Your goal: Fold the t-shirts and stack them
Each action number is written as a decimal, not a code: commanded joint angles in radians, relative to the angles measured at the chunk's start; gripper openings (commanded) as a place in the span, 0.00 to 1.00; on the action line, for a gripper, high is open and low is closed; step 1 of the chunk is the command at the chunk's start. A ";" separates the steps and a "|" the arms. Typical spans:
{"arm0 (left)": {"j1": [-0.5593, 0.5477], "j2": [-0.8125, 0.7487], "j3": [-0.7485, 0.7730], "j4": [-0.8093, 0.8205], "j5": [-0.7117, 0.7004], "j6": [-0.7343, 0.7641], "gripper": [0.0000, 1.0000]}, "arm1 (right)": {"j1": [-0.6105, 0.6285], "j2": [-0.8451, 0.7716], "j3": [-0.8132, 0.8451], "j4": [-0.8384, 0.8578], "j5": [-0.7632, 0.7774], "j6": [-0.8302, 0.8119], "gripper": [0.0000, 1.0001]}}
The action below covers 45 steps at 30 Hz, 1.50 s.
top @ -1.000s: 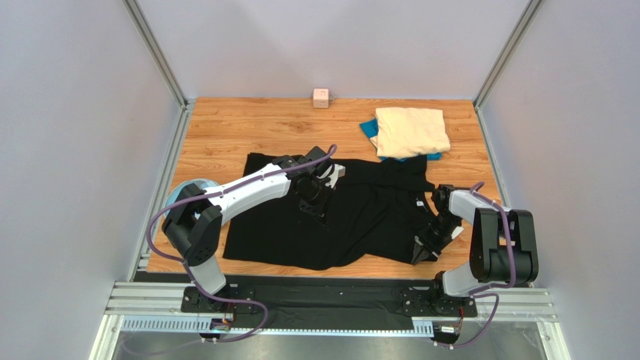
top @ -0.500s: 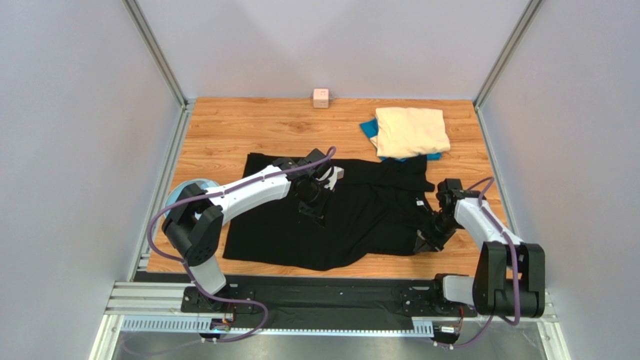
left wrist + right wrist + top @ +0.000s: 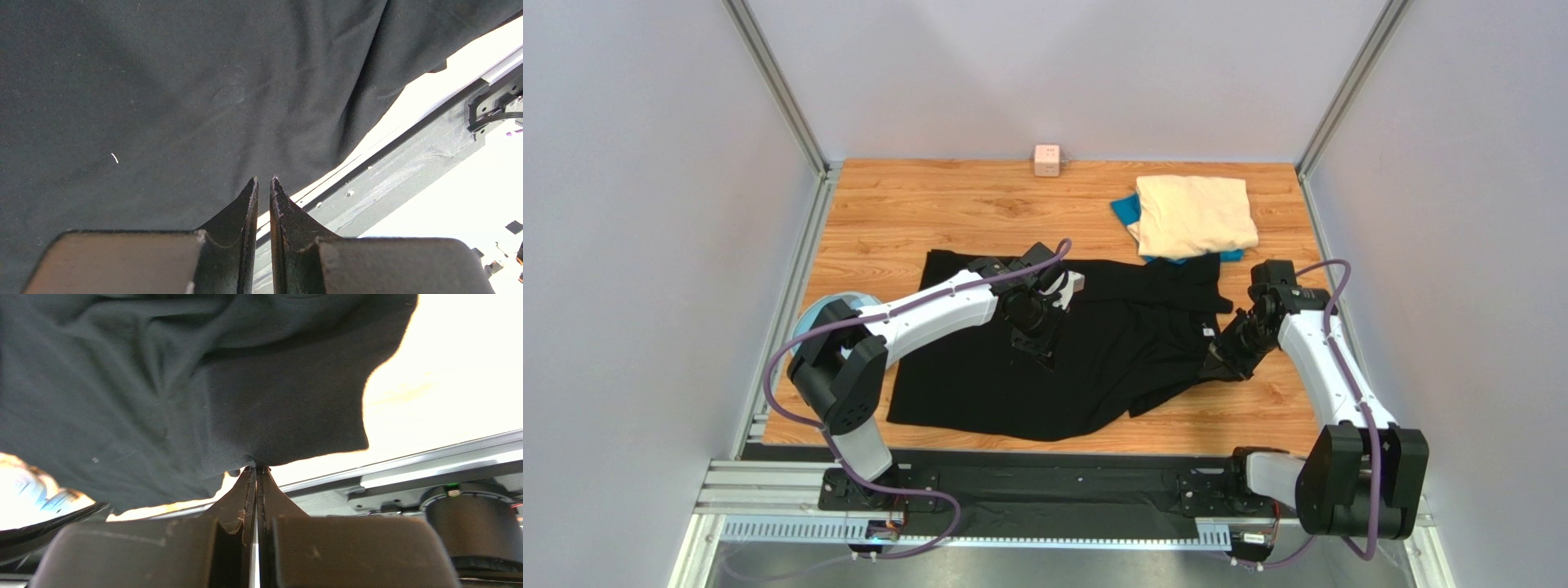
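Note:
The black t-shirt (image 3: 1100, 355) lies spread across the middle of the wooden table (image 3: 916, 208). My left gripper (image 3: 1032, 337) rests low over its centre. In the left wrist view its fingertips (image 3: 264, 180) stand a narrow slit apart above the black cloth (image 3: 184, 92), with nothing between them. My right gripper (image 3: 1231, 359) is shut on the shirt's front-right sleeve. In the right wrist view the cloth (image 3: 184, 386) is pinched at the tips (image 3: 256, 468) and drapes away from them. The cream t-shirt (image 3: 1194, 214) lies folded at the back right, on top of the blue t-shirt (image 3: 1123, 208).
A small pink cube (image 3: 1047, 159) sits against the back wall. A light-blue basket (image 3: 827, 309) lies at the table's left edge, partly under my left arm. Grey walls close in three sides, and a metal rail runs along the front.
My right gripper has lifted and carried the black shirt's front-right corner away from the near edge toward the back. The edge has pulled in. My left arm has barely moved.

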 commanded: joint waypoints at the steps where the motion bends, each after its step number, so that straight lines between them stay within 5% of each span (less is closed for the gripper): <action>1: 0.003 -0.009 0.035 0.005 -0.009 -0.002 0.18 | 0.009 0.036 0.100 -0.029 -0.095 0.000 0.00; 9: 0.020 -0.009 0.027 -0.035 -0.124 -0.025 0.19 | 0.015 0.064 0.278 -0.097 -0.160 -0.006 0.00; 22: 0.218 -0.075 -0.003 -0.161 -0.311 -0.113 0.20 | 0.015 0.077 0.358 -0.131 -0.211 -0.030 0.00; 27: 0.270 -0.095 -0.029 -0.228 -0.351 -0.180 0.27 | 0.015 0.096 0.371 -0.123 -0.226 -0.038 0.00; 35: 0.353 -0.176 -0.106 -0.294 -0.400 -0.208 0.32 | 0.015 0.105 0.340 -0.115 -0.228 -0.058 0.00; 40: 0.491 -0.261 -0.215 -0.278 -0.308 -0.216 0.31 | 0.005 0.100 0.348 -0.102 -0.119 -0.058 0.00; 45: 0.499 -0.328 -0.260 -0.322 -0.341 -0.215 0.32 | -0.009 0.133 0.328 -0.011 -0.137 -0.013 0.00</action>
